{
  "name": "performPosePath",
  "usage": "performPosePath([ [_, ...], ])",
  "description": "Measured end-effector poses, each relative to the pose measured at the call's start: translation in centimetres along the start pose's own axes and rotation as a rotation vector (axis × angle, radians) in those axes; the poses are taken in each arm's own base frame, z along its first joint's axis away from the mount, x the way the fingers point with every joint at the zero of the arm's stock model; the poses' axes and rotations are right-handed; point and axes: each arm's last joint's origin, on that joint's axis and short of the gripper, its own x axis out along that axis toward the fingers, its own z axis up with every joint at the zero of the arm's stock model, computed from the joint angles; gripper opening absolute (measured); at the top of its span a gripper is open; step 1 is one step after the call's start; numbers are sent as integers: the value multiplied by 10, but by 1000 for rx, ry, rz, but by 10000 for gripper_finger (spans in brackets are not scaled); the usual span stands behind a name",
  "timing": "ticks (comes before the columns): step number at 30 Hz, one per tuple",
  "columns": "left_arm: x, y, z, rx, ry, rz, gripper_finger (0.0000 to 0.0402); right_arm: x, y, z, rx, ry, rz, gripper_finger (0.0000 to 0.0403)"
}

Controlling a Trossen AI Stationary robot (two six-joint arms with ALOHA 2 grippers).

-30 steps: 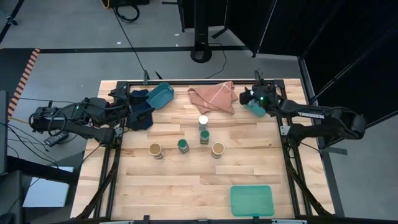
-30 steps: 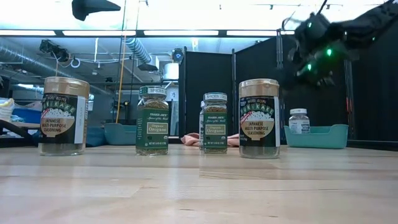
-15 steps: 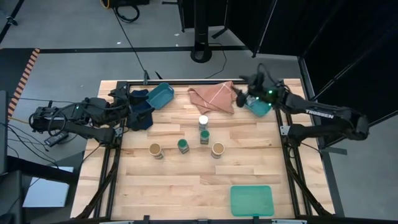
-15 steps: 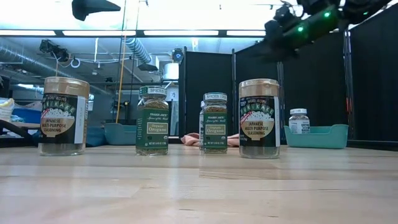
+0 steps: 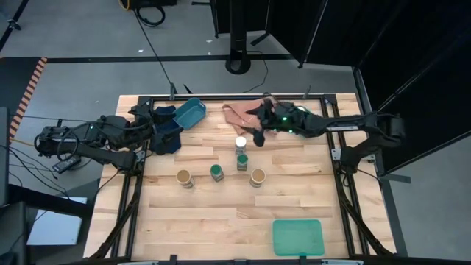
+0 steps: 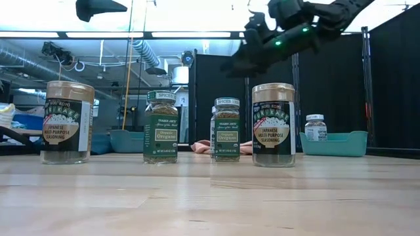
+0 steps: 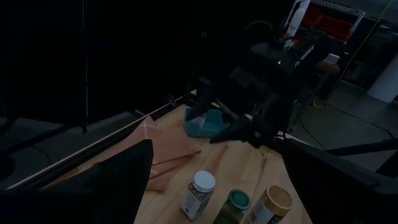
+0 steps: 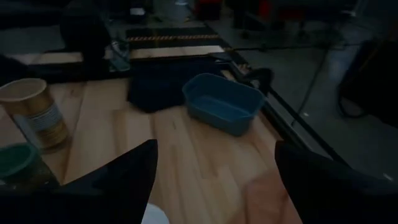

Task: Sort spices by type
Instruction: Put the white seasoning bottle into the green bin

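Starting at the left, the left pincer [image 7: 217, 149] is seen waiting at the back left of the surface [image 5: 221, 217]. It is spread wide and nothing is held in it.

Five little jars are stood upright in the middle of the surface. From left to right they are a tan-topped jar [image 5: 184, 177], a green-lidded jar [image 5: 216, 172], a second green-lidded jar [image 5: 242, 162] and another tan-topped jar [image 5: 257, 177]. A white-lidded jar [image 5: 241, 143] is stood just behind the second green one, and whether the two touch cannot be told.

The jars are judged to be hard, smooth and light. They could slip or be tipped over, and they might break if dropped. Each one is best taken from above, around the lid or just under it. The sides are smooth and are covered by a paper label. Care is needed with the white-lidded jar, since its green neighbour could be knocked.

The right pincer [image 5: 255, 132] is held up in the air over the tan cloth [image 5: 239, 114]. It is spread wide and is empty. The white-lidded jar is near it, lower down and a little toward the left arm's side. That jar is probably the one to be picked up next.

Far to the right, a second white-lidded jar [image 6: 315, 127] is already stood in a teal bin [image 6: 341, 144].
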Motion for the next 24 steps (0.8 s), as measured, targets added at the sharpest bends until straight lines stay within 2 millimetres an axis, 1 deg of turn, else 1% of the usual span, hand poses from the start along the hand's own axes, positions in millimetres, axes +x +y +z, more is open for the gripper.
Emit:
performPosePath([
  [5, 0, 0, -1, 6, 10, 4, 363, 18, 12, 1, -25, 15, 75, 331],
  [11, 0, 1, -3, 17, 34, 6, 363, 30, 23, -15, -31, 82, 125, 331],
  [16, 0, 1, -4, 19, 38, 5, 363, 38, 30, -26, -36, 129, 132, 331],
  [24, 0, 1, -4, 22, 43, 6, 363, 40, 30, -37, -35, 216, 103, 331],
])
